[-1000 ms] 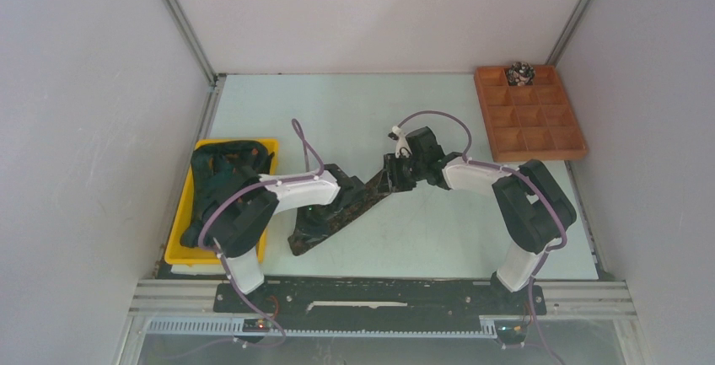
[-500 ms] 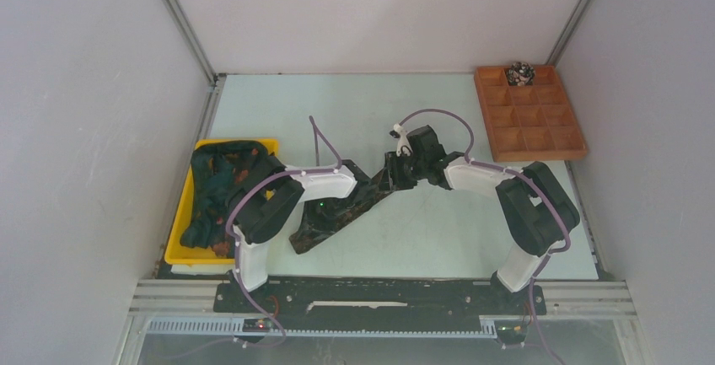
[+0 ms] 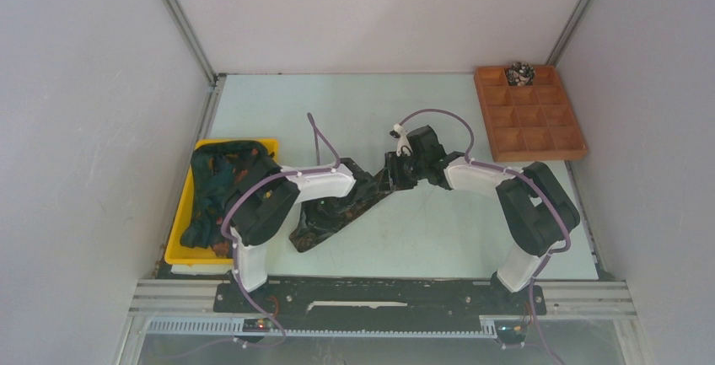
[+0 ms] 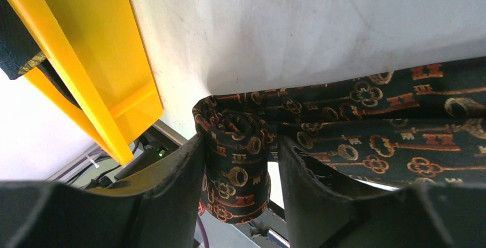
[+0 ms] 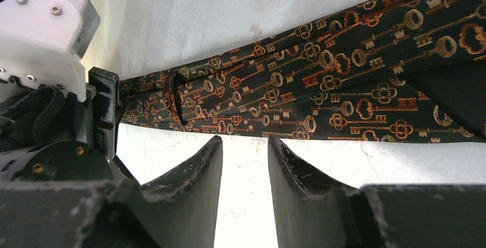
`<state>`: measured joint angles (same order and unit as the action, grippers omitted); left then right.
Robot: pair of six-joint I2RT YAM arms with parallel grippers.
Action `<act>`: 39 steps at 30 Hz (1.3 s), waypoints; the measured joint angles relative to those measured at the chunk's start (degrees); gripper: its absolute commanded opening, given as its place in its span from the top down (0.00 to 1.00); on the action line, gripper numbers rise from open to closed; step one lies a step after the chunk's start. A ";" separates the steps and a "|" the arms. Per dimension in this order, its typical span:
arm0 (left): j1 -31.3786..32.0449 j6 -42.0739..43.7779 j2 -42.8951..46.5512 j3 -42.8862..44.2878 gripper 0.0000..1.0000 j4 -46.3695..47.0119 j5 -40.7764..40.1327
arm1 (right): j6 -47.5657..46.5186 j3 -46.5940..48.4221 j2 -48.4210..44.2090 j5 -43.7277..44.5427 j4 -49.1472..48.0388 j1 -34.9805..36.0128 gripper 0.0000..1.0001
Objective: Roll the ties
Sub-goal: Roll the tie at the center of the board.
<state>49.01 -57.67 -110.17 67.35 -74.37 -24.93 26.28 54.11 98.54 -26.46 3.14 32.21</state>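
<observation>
Between the left gripper's [image 4: 240, 140] slack, part-open jaws, the tie's [image 4: 372, 122] started coil [image 4: 235, 165] sits ungripped and may spring loose; the right gripper [image 5: 245, 140], narrowly parted and empty, pins nothing.

Desk [image 3: 379, 104]: pale matt top, with faint scuffs and grey smudges visible in the wrist views.

One tie [image 3: 309, 234] lies on it at mid-desk, running diagonally from near-left to far-right. Dark cloth, orange-brown key print. The near-left end is wound into a short roll [image 4: 238, 162]; the rest of the length lies flat on the surface.

Yellow bin [image 3: 190, 255] stands left of the tie, near its rolled end, at the desk's left edge.

Wooden tray [image 3: 540, 156], divided into compartments, stands well apart from the tie, to its far right, in the desk's far-right corner.
</observation>
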 measured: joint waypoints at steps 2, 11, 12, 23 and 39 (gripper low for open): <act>0.00 -0.35 1.16 0.07 0.35 0.57 0.02 | 0.00 0.00 0.00 0.00 0.02 0.02 0.62; 0.33 -0.44 7.50 0.61 0.27 2.69 0.04 | -0.02 0.00 0.00 0.52 0.15 0.24 0.62; 0.37 -0.44 8.07 0.61 0.27 2.73 0.04 | -0.02 0.00 0.00 0.63 0.17 0.24 0.62; 1.11 -1.90 23.76 -0.33 0.24 2.93 -4.98 | -1.07 -0.02 -1.92 2.21 0.52 2.71 0.63; -3.58 -0.28 65.68 -25.27 0.02 15.39 -8.81 | 3.89 -0.70 -4.76 5.05 -5.84 17.11 0.63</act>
<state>45.43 -57.95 -44.49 42.09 -58.98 -33.74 30.17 53.41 93.78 -21.41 -2.70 49.32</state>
